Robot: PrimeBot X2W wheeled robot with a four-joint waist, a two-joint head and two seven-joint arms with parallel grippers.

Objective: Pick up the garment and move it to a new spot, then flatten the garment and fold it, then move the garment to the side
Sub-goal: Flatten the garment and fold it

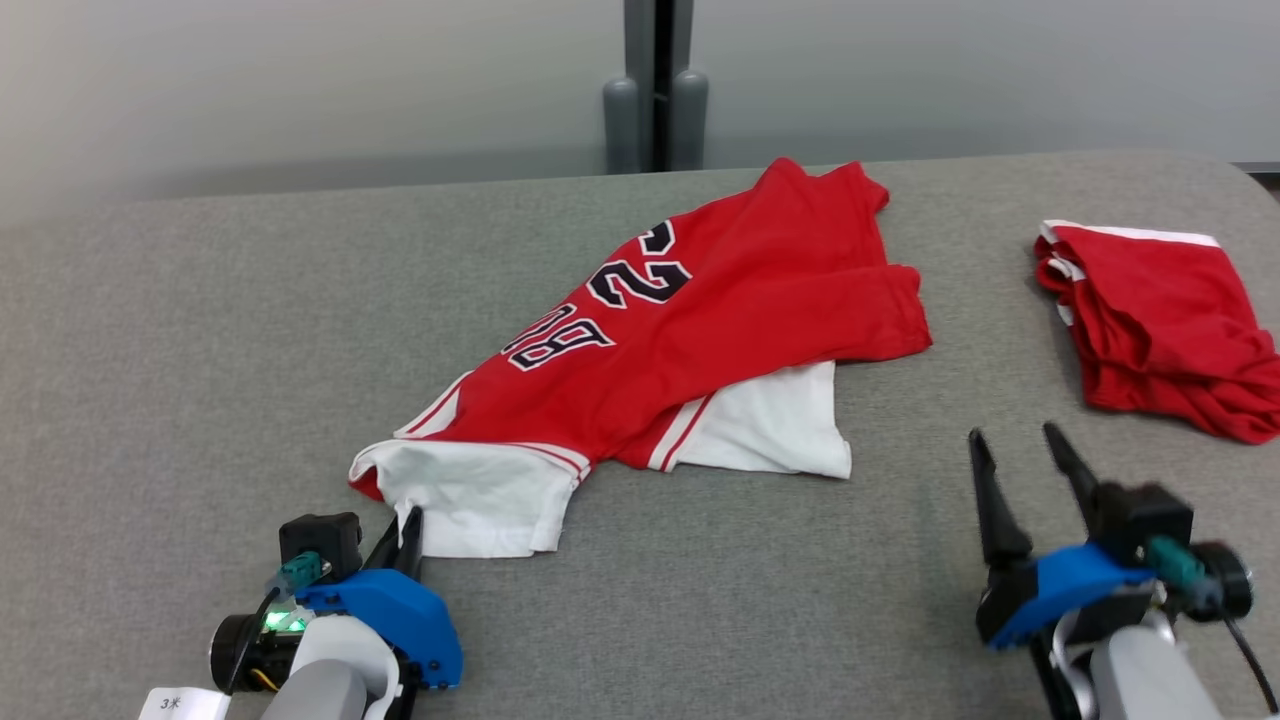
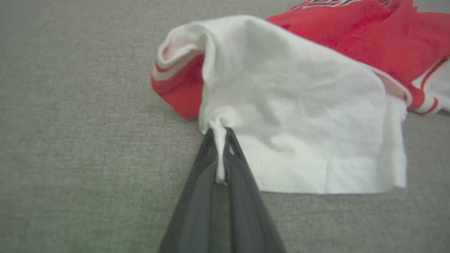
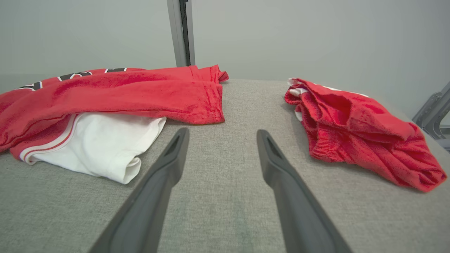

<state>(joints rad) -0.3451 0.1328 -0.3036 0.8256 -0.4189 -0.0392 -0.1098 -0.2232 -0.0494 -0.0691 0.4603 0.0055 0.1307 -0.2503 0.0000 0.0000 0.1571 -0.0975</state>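
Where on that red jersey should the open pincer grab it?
Probably the red folded body of the jersey, at its right edge, past the white sleeve: it lies on top and uncovered, its edge facing the right pincer.

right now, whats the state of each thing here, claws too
jersey: crumpled, partly folded over itself, not flat
left claw: shut on the edge of the jersey's white sleeve
right claw: open, empty, between the jersey and the red pile
red pile: bunched up, apart from the jersey, untouched
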